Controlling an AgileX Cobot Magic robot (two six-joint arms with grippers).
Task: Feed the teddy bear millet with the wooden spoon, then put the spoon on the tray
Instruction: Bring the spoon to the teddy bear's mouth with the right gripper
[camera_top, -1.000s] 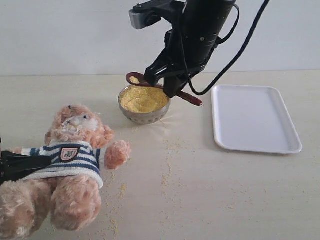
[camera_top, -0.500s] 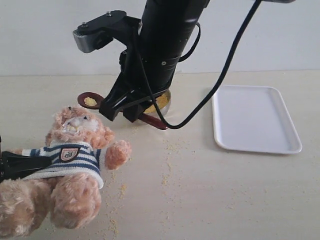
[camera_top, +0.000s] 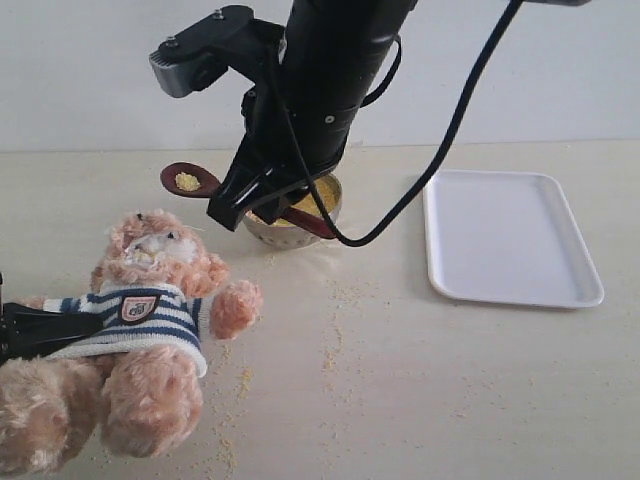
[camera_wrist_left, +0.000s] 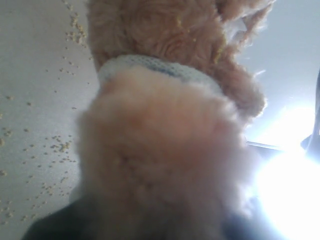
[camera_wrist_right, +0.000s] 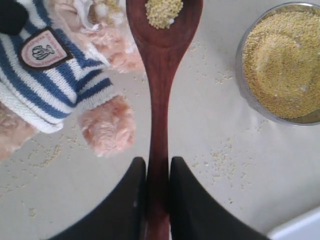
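STEP feeding, spoon loaded | NEAR teddy bear (camera_top: 150, 300) lying front-left, left gripper (camera_top: 38, 331) at its side, grip unclear | MID right gripper (camera_wrist_right: 157, 172) clamped on wooden spoon (camera_wrist_right: 161, 85), millet (camera_wrist_right: 164, 12) aboard, beyond bear's head | NEXT probably lower level to muzzle | FAR tray (camera_top: 510, 240) awaiting spoon

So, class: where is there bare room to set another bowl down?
The white tray is bare. Open table lies between it and the teddy bear, with only scattered millet specks. Crowded: around the steel bowl, where the right tool holds the wooden spoon.
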